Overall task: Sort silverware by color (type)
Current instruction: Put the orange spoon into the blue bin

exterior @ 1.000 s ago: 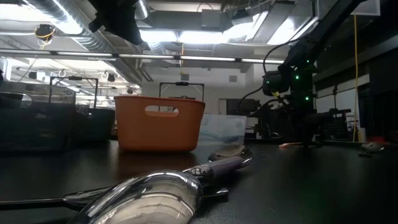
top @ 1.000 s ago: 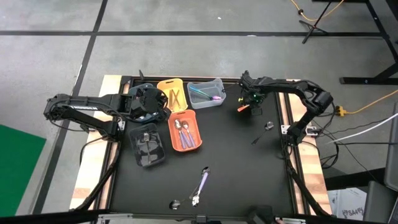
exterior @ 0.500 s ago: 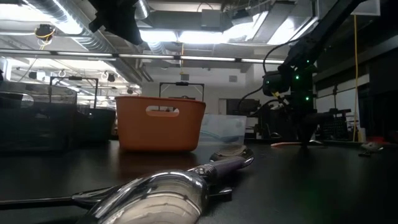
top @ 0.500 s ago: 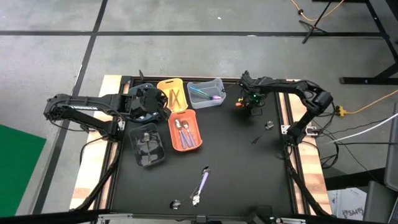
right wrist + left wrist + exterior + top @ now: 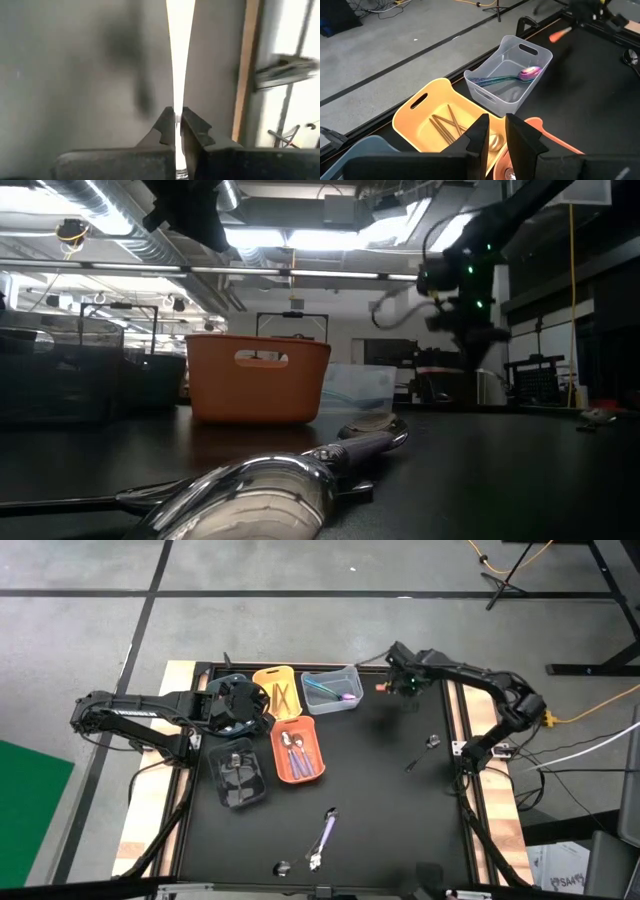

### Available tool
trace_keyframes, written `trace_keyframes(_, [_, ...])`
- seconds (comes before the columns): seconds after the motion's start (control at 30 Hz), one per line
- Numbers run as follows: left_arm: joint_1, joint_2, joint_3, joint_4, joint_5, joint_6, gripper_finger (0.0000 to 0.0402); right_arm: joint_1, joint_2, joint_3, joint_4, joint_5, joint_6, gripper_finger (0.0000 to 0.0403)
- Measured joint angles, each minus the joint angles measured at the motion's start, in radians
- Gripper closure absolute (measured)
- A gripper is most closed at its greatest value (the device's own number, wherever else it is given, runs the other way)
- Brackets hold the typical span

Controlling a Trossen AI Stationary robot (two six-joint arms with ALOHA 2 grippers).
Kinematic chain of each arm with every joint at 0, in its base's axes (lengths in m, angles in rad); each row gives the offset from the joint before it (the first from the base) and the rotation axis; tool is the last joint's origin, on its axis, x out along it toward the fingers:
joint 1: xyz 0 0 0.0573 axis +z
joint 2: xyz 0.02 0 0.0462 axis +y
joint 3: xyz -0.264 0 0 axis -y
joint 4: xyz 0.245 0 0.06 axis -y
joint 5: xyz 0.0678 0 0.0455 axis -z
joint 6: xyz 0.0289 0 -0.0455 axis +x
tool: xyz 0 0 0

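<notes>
My right gripper (image 5: 403, 687) hovers near the table's far edge, right of the clear bin (image 5: 332, 690), shut on an orange-red piece of silverware (image 5: 382, 688). My left gripper (image 5: 496, 134) waits above the yellow bin (image 5: 437, 117). Its fingers stand slightly apart, and nothing plainly shows between them. Gold pieces (image 5: 447, 122) lie in the yellow bin. A teal and purple spoon (image 5: 512, 77) lies in the clear bin, and silver and purple pieces (image 5: 296, 752) in the orange bin (image 5: 298, 725). A purple piece (image 5: 322, 834) lies loose on the table. My right gripper pinches the orange-red piece (image 5: 178, 102) between its two fingers. The piece runs along the fingers and reaches far out beyond their tips. In the high view it sticks out toward the table's left (image 5: 380, 688), lifted clear of the table.
A dark bin (image 5: 238, 772) stands near the orange bin. Loose pieces lie at the right (image 5: 432, 741), (image 5: 411, 764) and at the near edge (image 5: 283, 867). In the low view a silver spoon (image 5: 250, 490) lies close in front.
My right gripper has risen and gone toward the table's far edge. It carries the orange-red piece, which lay on the table a second ago and now hangs clear of it.
</notes>
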Motion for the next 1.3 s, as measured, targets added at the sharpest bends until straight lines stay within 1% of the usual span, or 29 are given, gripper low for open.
trace_keyframes(0.07, [0.0, 0.0, 0.0, 0.0, 0.0, 0.0, 0.0344, 0.0, -0.012, 0.039, -0.001, -0.029, 0.042, 0.0401])
trace_keyframes(0.17, [0.0, 0.0, 0.0, 0.006, 0.0, 0.0, 0.0344, 0.0, -0.023, 0.102, -0.002, -0.104, 0.138, 0.0401])
trace_keyframes(0.27, [0.0, 0.0, 0.0, 0.032, 0.0, 0.0, 0.0344, 0.0, -0.023, 0.158, 0.007, -0.222, 0.23, 0.0401])
trace_keyframes(0.33, [0.0, 0.0, 0.0, 0.051, 0.0, 0.001, 0.0344, 0.0, -0.023, 0.181, 0.033, -0.331, 0.273, 0.0401])
trace_keyframes(0.4, [0.0, 0.0, 0.0, 0.076, 0.0, 0.005, 0.0344, 0.01, -0.023, 0.193, 0.075, -0.474, 0.304, 0.0402])
trace_keyframes(0.53, [0.004, 0.0, 0.0, 0.165, 0.0, 0.008, 0.0344, 0.05, -0.023, 0.193, 0.163, -0.761, 0.313, 0.0402])
trace_keyframes(0.57, [0.004, 0.0, 0.0, 0.187, 0.002, 0.008, 0.0344, 0.065, -0.023, 0.193, 0.182, -0.817, 0.313, 0.0402])
trace_keyframes(0.63, [0.004, 0.007, 0.0, 0.232, 0.03, 0.033, 0.0344, 0.103, -0.023, 0.193, 0.223, -0.894, 0.313, 0.0402])
trace_keyframes(0.73, [0.004, 0.031, 0.0, 0.305, 0.116, 0.12, 0.0344, 0.164, -0.023, 0.193, 0.286, -0.961, 0.314, 0.0402])
trace_keyframes(0.83, [0.003, 0.072, 0.0, 0.397, 0.216, 0.23, 0.0344, 0.227, -0.023, 0.193, 0.34, -0.993, 0.314, 0.0402])
trace_keyframes(0.93, [-0.001, 0.128, 0.0, 0.488, 0.311, 0.345, 0.0344, 0.291, -0.023, 0.193, 0.384, -0.993, 0.314, 0.0402])
trace_keyframes(1.07, [-0.001, 0.204, 0.0, 0.583, 0.404, 0.471, 0.0344, 0.365, -0.023, 0.193, 0.413, -0.993, 0.314, 0.0402])
trace_keyframes(1.3, [-0.001, 0.295, 0.0, 0.721, 0.512, 0.576, 0.0344, 0.469, -0.023, 0.193, 0.434, -0.993, 0.313, 0.0402])
